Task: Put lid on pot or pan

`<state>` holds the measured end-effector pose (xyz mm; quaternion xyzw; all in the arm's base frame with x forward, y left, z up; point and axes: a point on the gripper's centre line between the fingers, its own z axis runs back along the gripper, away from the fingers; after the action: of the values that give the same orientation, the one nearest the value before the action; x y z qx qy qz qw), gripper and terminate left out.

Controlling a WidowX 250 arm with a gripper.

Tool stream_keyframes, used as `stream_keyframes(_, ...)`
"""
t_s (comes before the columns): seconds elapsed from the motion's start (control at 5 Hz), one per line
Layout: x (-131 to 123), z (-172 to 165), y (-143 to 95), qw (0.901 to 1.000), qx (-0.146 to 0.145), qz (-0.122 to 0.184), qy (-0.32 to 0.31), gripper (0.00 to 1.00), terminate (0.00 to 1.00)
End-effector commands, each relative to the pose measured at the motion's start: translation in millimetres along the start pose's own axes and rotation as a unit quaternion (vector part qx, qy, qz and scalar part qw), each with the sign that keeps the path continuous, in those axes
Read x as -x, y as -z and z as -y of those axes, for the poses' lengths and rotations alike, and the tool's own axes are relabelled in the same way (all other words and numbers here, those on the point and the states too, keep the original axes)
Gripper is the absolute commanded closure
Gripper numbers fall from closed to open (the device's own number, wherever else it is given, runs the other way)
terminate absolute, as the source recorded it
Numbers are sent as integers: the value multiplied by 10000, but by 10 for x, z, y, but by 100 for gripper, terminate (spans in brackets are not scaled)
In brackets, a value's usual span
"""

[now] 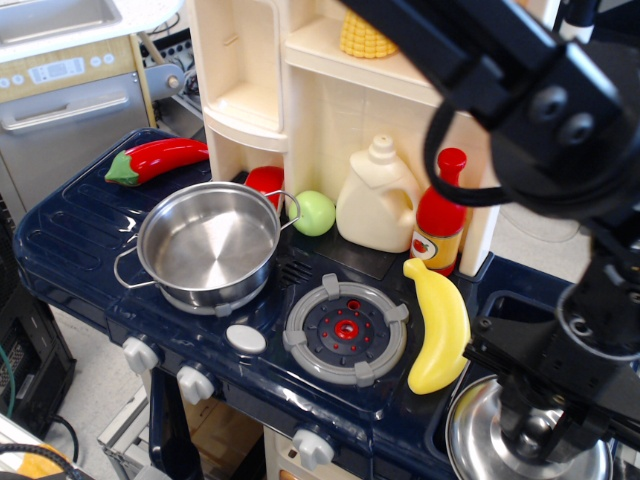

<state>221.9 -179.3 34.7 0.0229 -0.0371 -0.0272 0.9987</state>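
The shiny steel pot [208, 245] with two wire loop handles stands open on the left burner of the dark blue toy stove. The round steel lid [478, 440] lies at the stove's front right corner, partly cut off by the frame's lower edge. My gripper [543, 432] is down on the lid, its black fingers [515, 418] standing on either side of the centre knob, which is mostly hidden between them. The jaws look open around the knob. The lid rests flat and far to the right of the pot.
A grey burner ring [346, 328] sits between pot and lid. A yellow banana [440, 325] lies just left of the lid. A cream jug [377, 200], red ketchup bottle [440, 215], green fruit [316, 212] and red pepper [158, 160] line the back.
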Motion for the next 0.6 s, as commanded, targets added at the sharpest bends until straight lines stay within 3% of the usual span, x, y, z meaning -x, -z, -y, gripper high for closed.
stream_keyframes(0.0, -105, 88, -318, 9998, 4, 204, -51, 100, 0)
stream_keyframes(0.2, -87, -125, -656, 9981, -564, 248, -70, 100, 0)
stream_keyframes(0.4, -179, -536, -885, 9962, -848, 187, 74, 100, 0)
